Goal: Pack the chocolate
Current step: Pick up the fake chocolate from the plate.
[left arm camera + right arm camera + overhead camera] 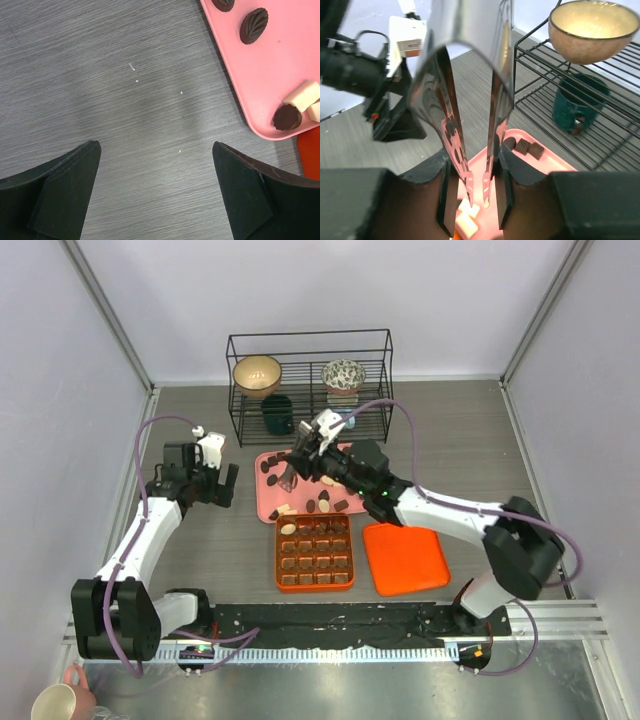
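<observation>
The chocolate [254, 25] lies in two places near the middle of the counter [125, 100]. Loose dark, tan and cream pieces are scattered over the pink tray [270, 70]. More pieces fill cells of the orange gridded box [278, 558], which sits just on the near-edge side of the tray. An orange lid [405, 558] lies flat beside the box, toward the right edge.

The left tool [155, 146] hangs over bare counter just left of the tray, its fingers spread wide and holding nothing.

The right tool [475, 190] is over the tray, its fingers pressed against a pair of metal tongs [465, 60]. The tong tips point down at cream pieces on the tray. They seem slightly parted with nothing between them, though that part is blurred.

Along the far edge stands a wire rack [310, 335] holding a tan bowl [592, 25] and a teal mug [580, 107].
</observation>
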Tool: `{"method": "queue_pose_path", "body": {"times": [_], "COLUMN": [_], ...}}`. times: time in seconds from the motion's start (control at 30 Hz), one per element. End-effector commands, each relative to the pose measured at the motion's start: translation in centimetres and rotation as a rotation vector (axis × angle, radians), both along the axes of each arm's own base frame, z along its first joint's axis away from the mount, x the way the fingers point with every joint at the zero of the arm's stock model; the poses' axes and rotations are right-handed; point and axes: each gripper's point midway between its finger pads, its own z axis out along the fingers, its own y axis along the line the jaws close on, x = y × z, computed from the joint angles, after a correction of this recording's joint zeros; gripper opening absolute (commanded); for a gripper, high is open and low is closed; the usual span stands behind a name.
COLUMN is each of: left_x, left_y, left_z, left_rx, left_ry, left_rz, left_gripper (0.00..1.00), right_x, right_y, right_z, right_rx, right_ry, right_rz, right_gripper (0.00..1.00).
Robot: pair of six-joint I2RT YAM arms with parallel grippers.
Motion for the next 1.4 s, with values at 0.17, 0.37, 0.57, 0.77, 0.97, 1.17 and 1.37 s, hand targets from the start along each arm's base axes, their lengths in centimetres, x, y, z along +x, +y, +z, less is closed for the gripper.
{"method": "queue_pose_path", "body": {"times": [0.17,0.37,0.57,0.77,0.97,1.17,1.37], "left_x": [0.8,0.8,0.9,1.1,1.0,0.8,0.7], "left_y": [0.6,0.7,0.6,0.3,0.3,0.3,0.4], "left_z": [2.1,2.1,2.6,3.6,3.7,3.5,3.5], "left_rx": [0.014,0.021,0.006,-0.011,-0.013,-0.011,-0.005], "left_ry": [-0.059,-0.060,-0.061,-0.073,-0.072,-0.069,-0.068], "left_rz": [0.027,0.026,0.030,0.027,0.026,0.026,0.025], "left_gripper": [1.00,1.00,0.99,1.00,1.00,1.00,1.00], "right_x": [4.3,6.1,7.2,7.9,8.3,8.2,7.8], "right_y": [5.2,6.4,6.8,7.5,7.7,7.7,8.2], "right_z": [1.8,0.4,-1.3,-3.1,-4.8,-5.6,-5.8], "right_rx": [0.109,0.077,0.051,0.030,0.024,0.018,0.030], "right_ry": [-0.113,-0.136,-0.150,-0.137,-0.108,-0.098,-0.081], "right_rz": [0.008,-0.019,-0.046,-0.052,-0.054,-0.055,-0.026], "right_gripper": [0.45,0.51,0.53,0.54,0.54,0.53,0.50]}}
